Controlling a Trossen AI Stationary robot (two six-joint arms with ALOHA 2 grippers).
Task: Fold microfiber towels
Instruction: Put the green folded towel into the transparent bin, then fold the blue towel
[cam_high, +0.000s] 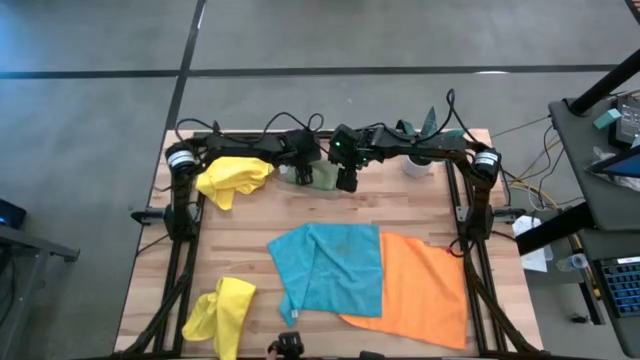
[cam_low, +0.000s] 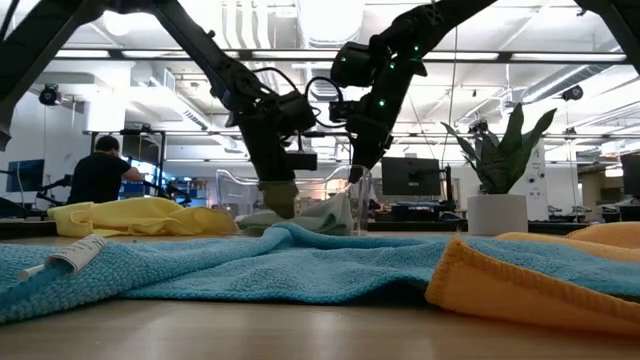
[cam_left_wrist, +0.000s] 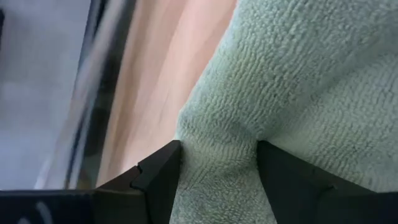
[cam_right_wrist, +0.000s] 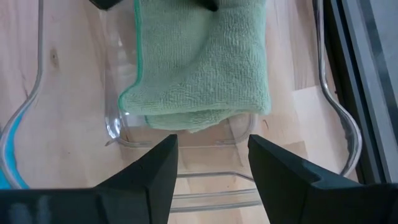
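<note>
Left wrist view shows the sage green towel (cam_left_wrist: 298, 93) close up at the open left gripper (cam_left_wrist: 217, 180) fingers; it is soft, light and limp, so a folded edge is the best hold. It lies folded in the clear tray (cam_right_wrist: 118, 134) at upper centre of the high view, where the right gripper (cam_right_wrist: 211, 168) hovers with fingers apart, holding nothing.

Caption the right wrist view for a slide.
Right gripper hovers open above the folded sage green towel lying in the clear plastic tray.

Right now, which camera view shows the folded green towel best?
The right wrist view: the whole folded green towel lies in the clear tray. The left wrist view shows only close fabric; the high and low views show it small, partly behind the arms.
</note>
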